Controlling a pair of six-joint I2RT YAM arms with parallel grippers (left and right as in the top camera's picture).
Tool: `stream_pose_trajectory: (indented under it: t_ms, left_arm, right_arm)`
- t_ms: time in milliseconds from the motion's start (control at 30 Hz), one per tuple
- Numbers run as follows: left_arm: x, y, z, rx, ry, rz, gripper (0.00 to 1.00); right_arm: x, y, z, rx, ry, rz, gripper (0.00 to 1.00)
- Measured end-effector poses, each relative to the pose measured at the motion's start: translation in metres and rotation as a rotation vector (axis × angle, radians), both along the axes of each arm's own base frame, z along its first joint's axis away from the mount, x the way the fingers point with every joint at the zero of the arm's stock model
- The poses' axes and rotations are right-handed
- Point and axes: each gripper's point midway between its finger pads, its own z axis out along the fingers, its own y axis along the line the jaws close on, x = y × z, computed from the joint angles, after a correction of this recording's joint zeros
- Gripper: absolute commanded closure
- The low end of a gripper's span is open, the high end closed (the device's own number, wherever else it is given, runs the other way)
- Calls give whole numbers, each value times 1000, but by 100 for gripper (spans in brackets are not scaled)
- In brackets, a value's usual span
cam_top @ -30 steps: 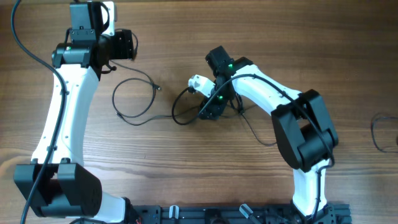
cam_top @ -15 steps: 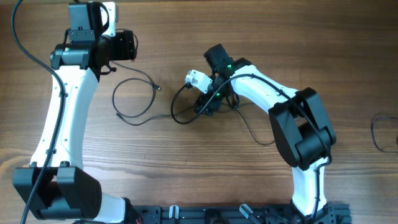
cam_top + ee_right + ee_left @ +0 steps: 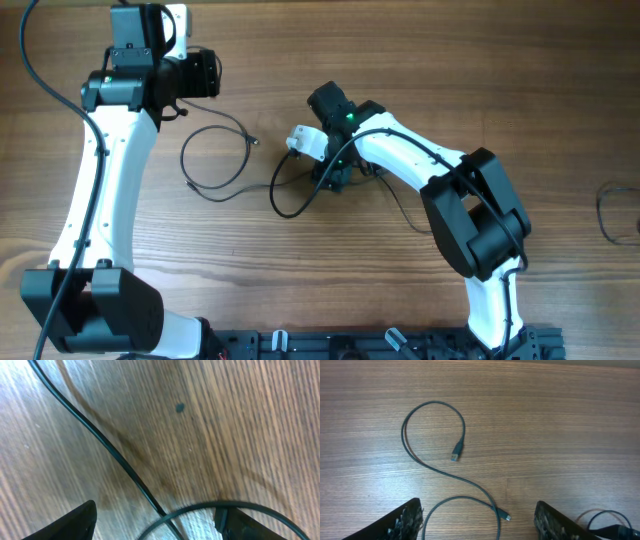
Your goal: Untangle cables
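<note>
- The right gripper (image 3: 155, 508) was low over the table (image 3: 330, 290), jaws set wide, clamped on nothing. Its fingers (image 3: 75, 521) stood either side of dark cable strands.
- Two strands crossed that gap in the right wrist view: one straight, running from upper left down to the centre, and one arc curving off to the right. Whether both belong to one cable could not be told.
- From overhead, the robot's own camera lead formed a loop just left of this gripper, with the middle cable's tail running right and toward the near edge.
- The left gripper (image 3: 477, 507) was up at the far left, partly open and also empty.
- Below it lay the left cable (image 3: 464, 427), touching the middle cable, in an S-shape whose long axis ran from upper left to lower right in the left wrist view. Its plug (image 3: 455, 453) pointed toward the bottom edge, nearly upright in the frame. The small connector (image 3: 506, 517) pointed lower right.
- The edge cable (image 3: 603, 215) sat at the far right, well apart and cut off by the frame.
- Count: three cables and two grippers.
</note>
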Motion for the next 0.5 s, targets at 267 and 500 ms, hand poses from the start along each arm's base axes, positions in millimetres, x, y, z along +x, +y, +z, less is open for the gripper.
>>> stream_pose_trajectory:
  t_ms: [267,500]
  left_arm:
    - [-1,-6,1,-25,-1,-21,27]
    - [-3,-7,11,-30,-24,-26,27]
  right_arm:
    - [4,-8,-1,-49,-30,25,66]
    - [4,-9,-1,-50,-27,15,96]
